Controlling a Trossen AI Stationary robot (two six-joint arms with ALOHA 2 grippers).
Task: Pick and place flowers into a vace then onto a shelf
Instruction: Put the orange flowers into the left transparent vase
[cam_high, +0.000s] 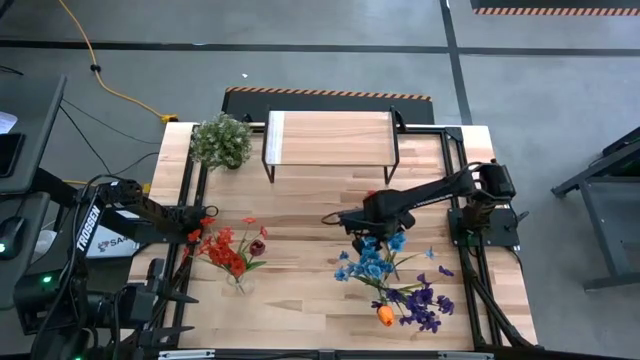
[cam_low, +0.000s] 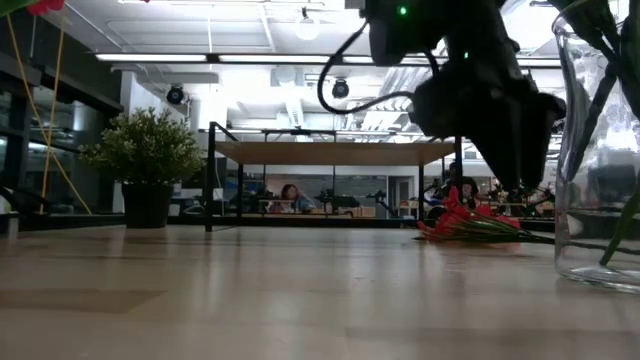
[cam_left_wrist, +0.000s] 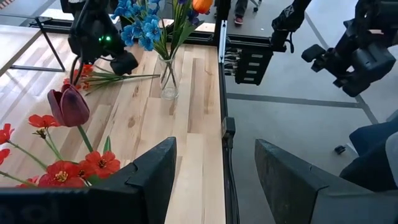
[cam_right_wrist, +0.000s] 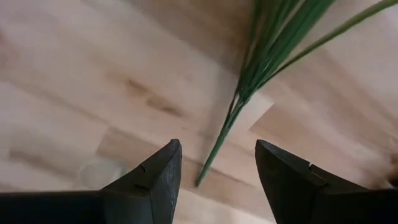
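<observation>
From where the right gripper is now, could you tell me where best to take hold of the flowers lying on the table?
Probably on the bunched green stems just above their cut ends, coming straight down from above. The flowers lie flat on the wooden table, and the stems gather into a narrow bundle there. The right gripper hangs open over that end, so closing across the bundle seems easiest.

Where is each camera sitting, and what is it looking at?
High: above, looking down; shelf, both arms.
Low: table height, facing the room; an arm above red flowers.
Left wrist: behind the open left gripper, facing a vase.
Right wrist: above the open right gripper, over green stems.
High and left wrist share the blue flowers.
</observation>
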